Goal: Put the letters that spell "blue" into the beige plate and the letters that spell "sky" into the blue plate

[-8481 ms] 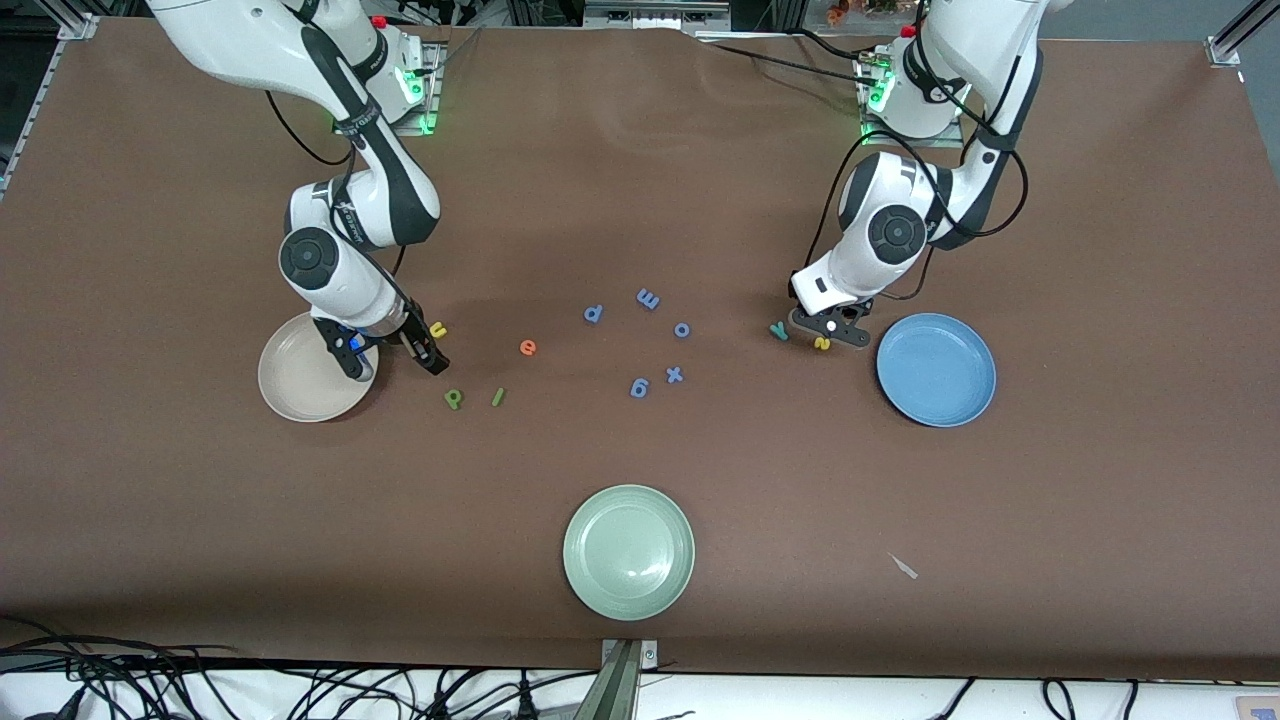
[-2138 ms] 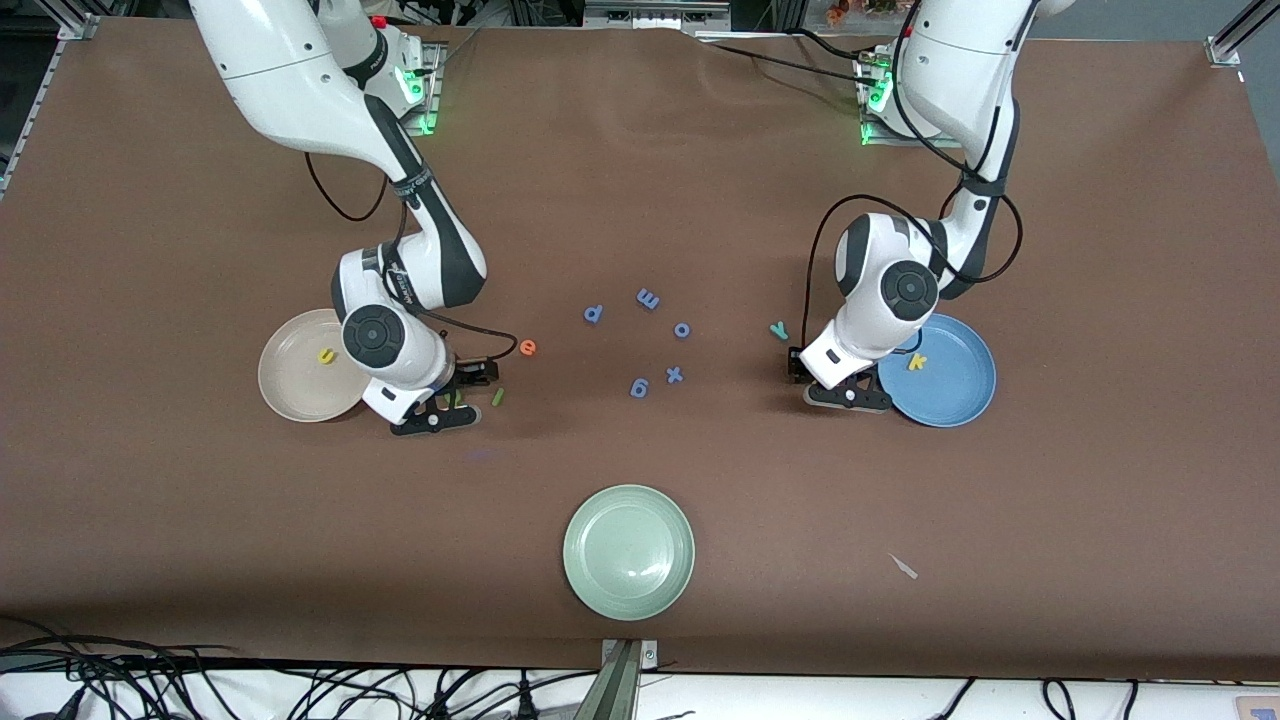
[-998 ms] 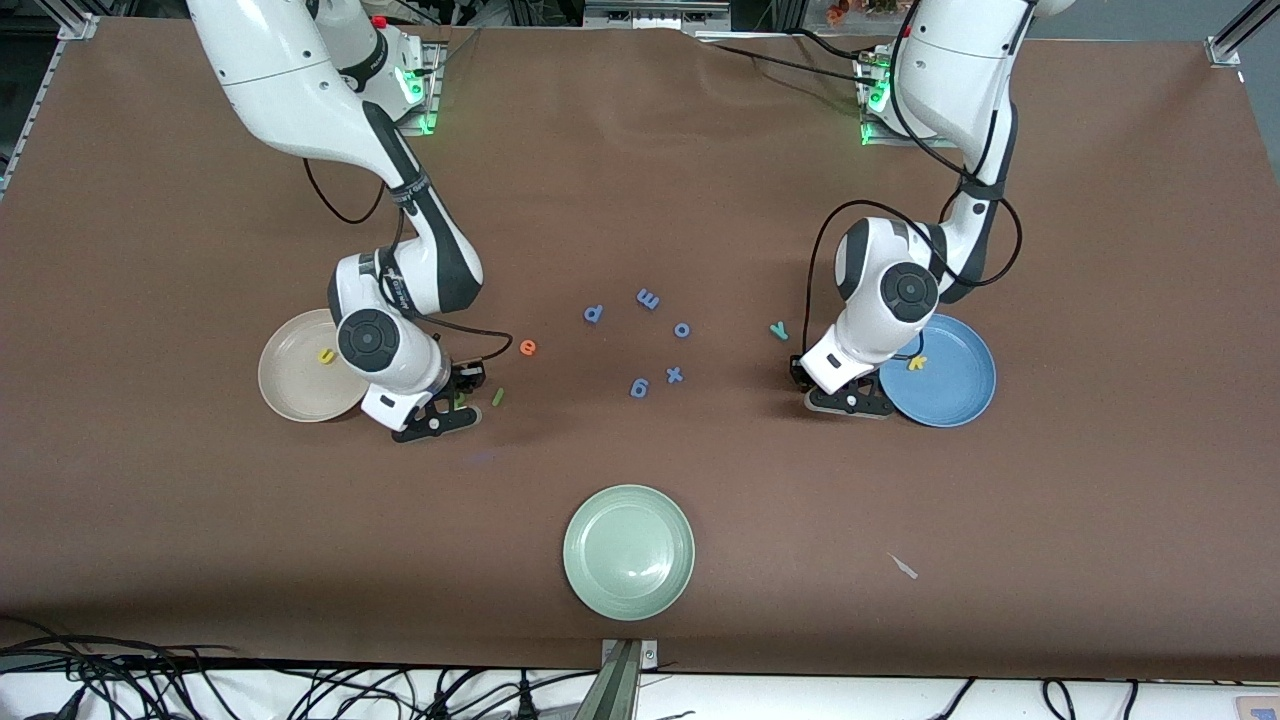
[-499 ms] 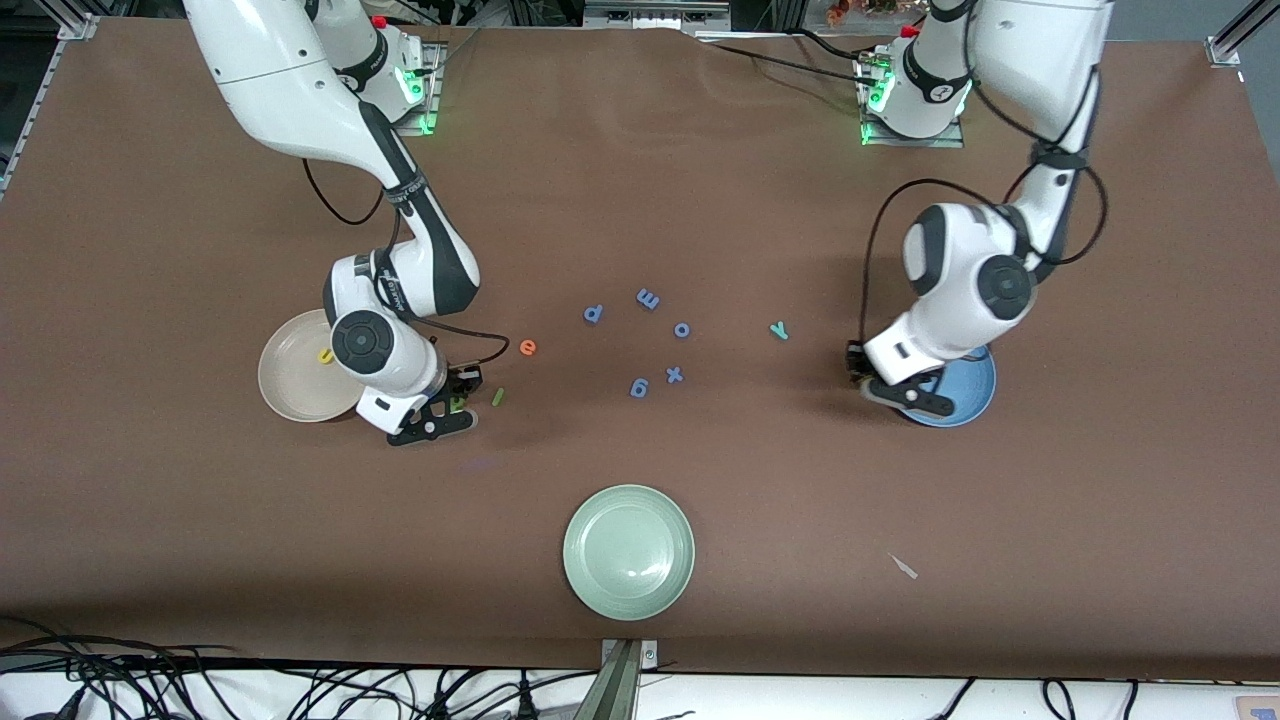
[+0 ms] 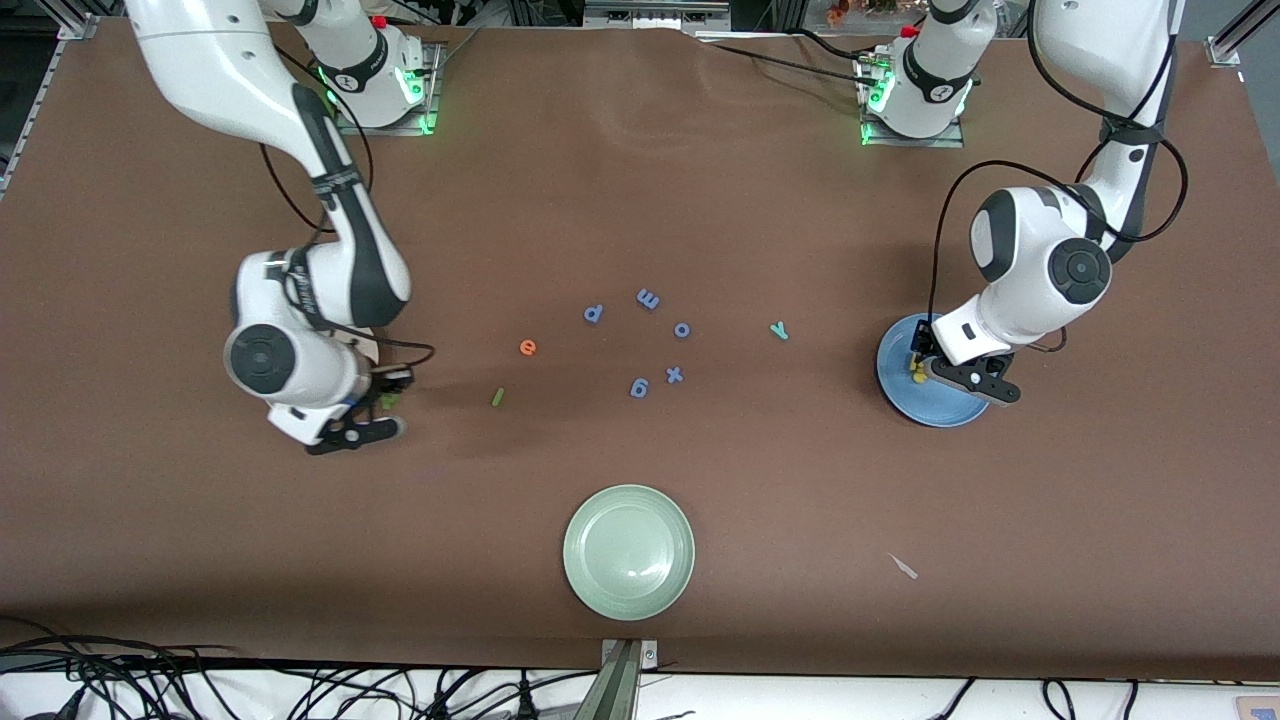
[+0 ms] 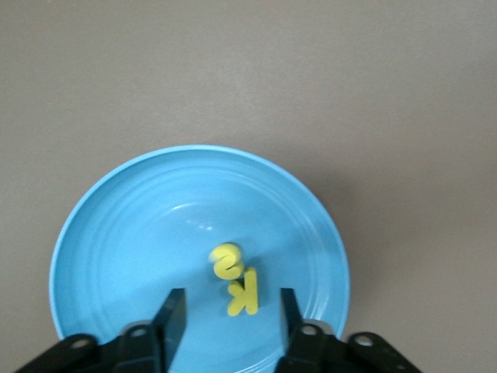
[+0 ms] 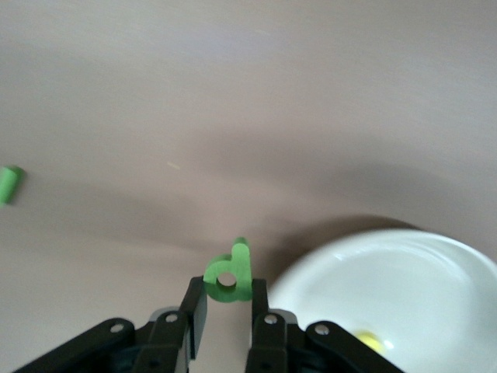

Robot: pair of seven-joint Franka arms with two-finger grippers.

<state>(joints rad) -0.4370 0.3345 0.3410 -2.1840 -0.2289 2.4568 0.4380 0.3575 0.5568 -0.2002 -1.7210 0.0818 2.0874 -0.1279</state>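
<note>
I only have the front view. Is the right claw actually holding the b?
Observer: Yes. The right wrist view shows the green b pinched in the right claw, over the table beside the beige plate.
Operator: Anything in that plate?
Observer: The yellow u lies in it.
Operator: And the left claw?
Observer: The left claw is open over the blue plate; the yellow s and yellow k lie in it side by side.

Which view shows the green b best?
The right wrist view: the green b sits pinched in the right claw beside the beige plate. The front view shows a green speck; the left wrist view shows none.
</note>
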